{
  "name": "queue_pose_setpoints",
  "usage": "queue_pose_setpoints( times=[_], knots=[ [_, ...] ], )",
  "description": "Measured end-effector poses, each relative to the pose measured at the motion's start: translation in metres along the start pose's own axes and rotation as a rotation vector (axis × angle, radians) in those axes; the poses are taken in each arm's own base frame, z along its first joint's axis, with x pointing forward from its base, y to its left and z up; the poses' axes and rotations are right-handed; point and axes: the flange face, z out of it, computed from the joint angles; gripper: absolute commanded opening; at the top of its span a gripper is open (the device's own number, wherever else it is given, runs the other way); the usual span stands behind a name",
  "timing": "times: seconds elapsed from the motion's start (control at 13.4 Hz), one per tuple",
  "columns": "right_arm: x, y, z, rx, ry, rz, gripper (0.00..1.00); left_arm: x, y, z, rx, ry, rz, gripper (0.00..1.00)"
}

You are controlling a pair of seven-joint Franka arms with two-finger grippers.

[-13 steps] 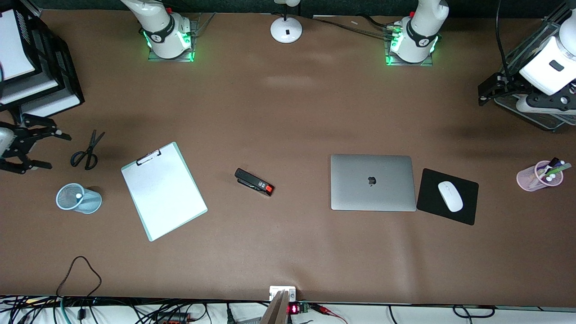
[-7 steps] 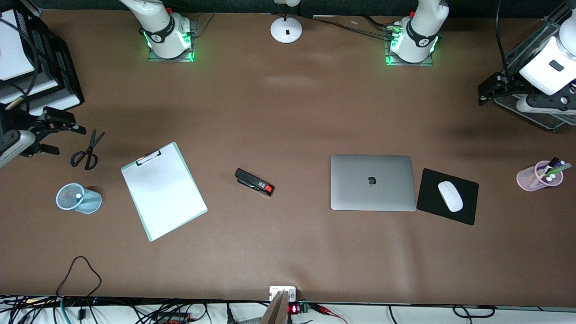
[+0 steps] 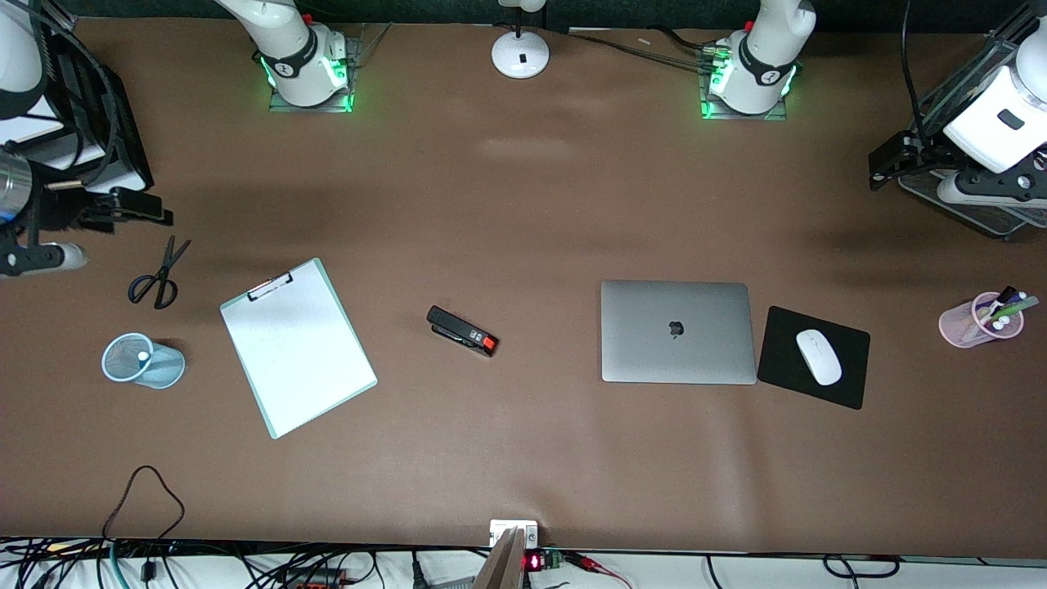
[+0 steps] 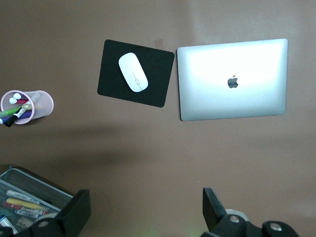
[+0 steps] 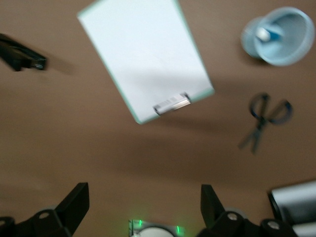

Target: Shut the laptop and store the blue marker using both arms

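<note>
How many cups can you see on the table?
2. A light-blue mesh cup stands at the right arm's end of the table, beside the white clipboard. A pink see-through cup full of pens stands at the left arm's end, beside the black mouse pad. None looks hidden.

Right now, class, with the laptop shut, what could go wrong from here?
1. The blue marker sits in a light mesh cup; a nudge might tip it out.
2. The open right claw hangs near the scissors; a low swing could sweep them.
The open left claw waits beside the wire tray.
</note>
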Motion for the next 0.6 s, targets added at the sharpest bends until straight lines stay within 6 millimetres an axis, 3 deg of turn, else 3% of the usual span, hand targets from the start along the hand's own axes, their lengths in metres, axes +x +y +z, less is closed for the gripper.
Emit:
queue_pose_setpoints(
  times=[0.3,0.6],
  knots=[
    [-0.016,0.017,-0.04,-0.083,0.046,0.062,1.0,0.0,-0.001,0.0,0.0,-0.002,-0.001,1.0],
    [-0.018,0.018,-0.054,-0.085,0.077,0.073,1.0,0.0,-0.001,0.0,0.0,-0.002,-0.001,1.0]
  ],
)
